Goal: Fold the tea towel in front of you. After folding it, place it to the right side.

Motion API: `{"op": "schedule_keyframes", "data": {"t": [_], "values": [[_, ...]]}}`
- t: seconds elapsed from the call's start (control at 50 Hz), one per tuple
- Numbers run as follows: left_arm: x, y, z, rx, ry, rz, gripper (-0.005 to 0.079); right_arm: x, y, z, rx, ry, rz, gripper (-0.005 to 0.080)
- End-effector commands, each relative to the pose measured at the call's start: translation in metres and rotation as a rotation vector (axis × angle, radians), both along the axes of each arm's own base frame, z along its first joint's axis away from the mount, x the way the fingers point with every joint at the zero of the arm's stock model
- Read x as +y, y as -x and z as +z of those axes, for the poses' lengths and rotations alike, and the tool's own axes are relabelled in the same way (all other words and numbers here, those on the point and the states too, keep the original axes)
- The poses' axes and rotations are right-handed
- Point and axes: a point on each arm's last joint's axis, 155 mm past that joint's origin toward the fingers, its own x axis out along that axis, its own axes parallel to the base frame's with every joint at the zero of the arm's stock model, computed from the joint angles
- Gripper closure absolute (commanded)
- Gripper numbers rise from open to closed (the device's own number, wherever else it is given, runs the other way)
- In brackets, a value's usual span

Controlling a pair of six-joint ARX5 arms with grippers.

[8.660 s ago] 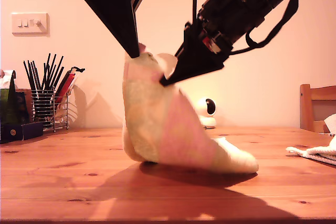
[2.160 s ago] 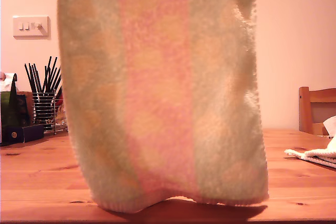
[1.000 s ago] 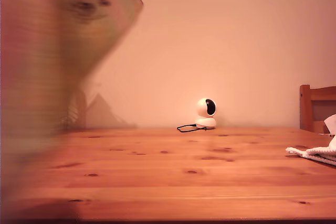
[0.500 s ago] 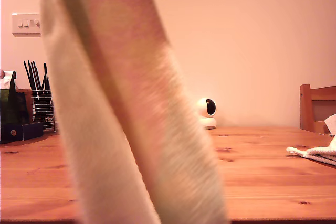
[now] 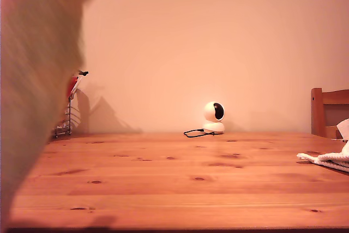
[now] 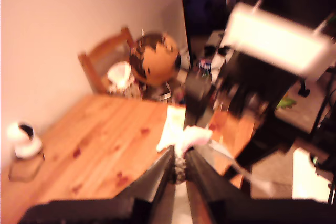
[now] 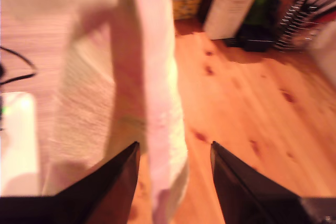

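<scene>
Exterior view: the tea towel (image 5: 32, 80) hangs as a blurred green-and-pink mass filling the exterior view's left, close to the lens and hiding most of the wire rack (image 5: 68, 118) behind it; the wooden table (image 5: 180, 184) lies bare across the middle; a small white camera (image 5: 214, 117) with its black cable stands at the far edge by the wall; a second white cloth (image 5: 327, 159) rests on the table at the exterior view's right, in front of a wooden chair (image 5: 329, 112); neither arm shows in this view.

First wrist view: my first gripper (image 6: 179, 167) has its jaws drawn nearly together, pinching a bunched white edge of the tea towel (image 6: 191, 137) between the tips; the table, the chair and a globe (image 6: 156, 62) lie beyond, blurred.

Second wrist view: my second gripper (image 7: 175, 153) has its jaws spread wide; the tea towel (image 7: 157, 93) hangs down between them as a pale pink-striped fold; whether either finger touches the cloth cannot be told through the blur.
</scene>
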Motion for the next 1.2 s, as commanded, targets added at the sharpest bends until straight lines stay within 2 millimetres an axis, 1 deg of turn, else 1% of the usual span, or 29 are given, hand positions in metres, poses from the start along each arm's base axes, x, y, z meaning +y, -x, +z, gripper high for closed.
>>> {"op": "schedule_keyframes", "data": {"t": [0.0,0.14,0.28,0.32,0.4,0.46,0.52,0.54,0.58,0.66,0.78,0.86,0.94,1.04,1.18], "values": [[-0.001,0.001,0.001,-0.012,0.002,-0.009,0.0764,0.009,-0.003,-0.008,0.014,0.005,0.007,0.0364],[-0.001,0.001,0.001,-0.012,0.003,-0.012,0.0764,0.016,-0.002,-0.010,0.035,-0.010,0.021,0.0364],[-0.001,0.002,0.006,-0.027,0.011,-0.012,0.0764,0.020,0.002,-0.023,0.074,0.020,0.039,0.0368],[-0.001,0.003,0.008,-0.032,0.013,-0.012,0.0764,0.020,0.001,-0.027,0.081,0.032,0.039,0.0382],[0.000,0.004,0.013,-0.043,0.019,-0.011,0.0764,0.020,0.001,-0.038,0.100,0.064,0.039,0.0450],[0.001,0.005,0.016,-0.048,0.022,-0.012,0.0764,0.021,0.003,-0.043,0.104,0.084,0.055,0.0537],[0.001,0.006,0.015,-0.042,0.018,-0.011,0.0764,0.021,0.003,-0.045,0.103,0.090,0.067,0.0694],[0.002,0.006,0.014,-0.038,0.016,-0.009,0.0764,0.021,0.003,-0.045,0.101,0.092,0.069,0.0765],[0.003,0.005,0.010,-0.026,0.005,0.004,0.0764,0.020,0.002,-0.047,0.100,0.099,0.065,0.0756],[0.007,0.001,0.003,-0.007,-0.017,0.033,0.0764,0.014,-0.001,-0.051,0.106,0.120,0.053,0.0766],[0.012,-0.005,-0.005,0.005,-0.051,0.079,0.0764,-0.003,-0.016,-0.059,0.090,0.182,-0.013,0.0766],[0.018,-0.012,-0.011,0.013,-0.077,0.128,0.0764,-0.017,-0.025,-0.059,0.055,0.218,-0.069,0.0766],[0.024,-0.018,-0.014,0.015,-0.096,0.172,0.0764,-0.030,-0.032,-0.053,0.011,0.239,-0.112,0.0766],[0.028,-0.026,-0.015,0.008,-0.106,0.218,0.0764,-0.043,-0.043,-0.040,-0.047,0.251,-0.168,0.0766],[0.025,-0.046,-0.021,0.018,-0.130,0.252,0.0764,-0.064,-0.068,-0.013,-0.133,0.254,-0.288,0.0766]]}}
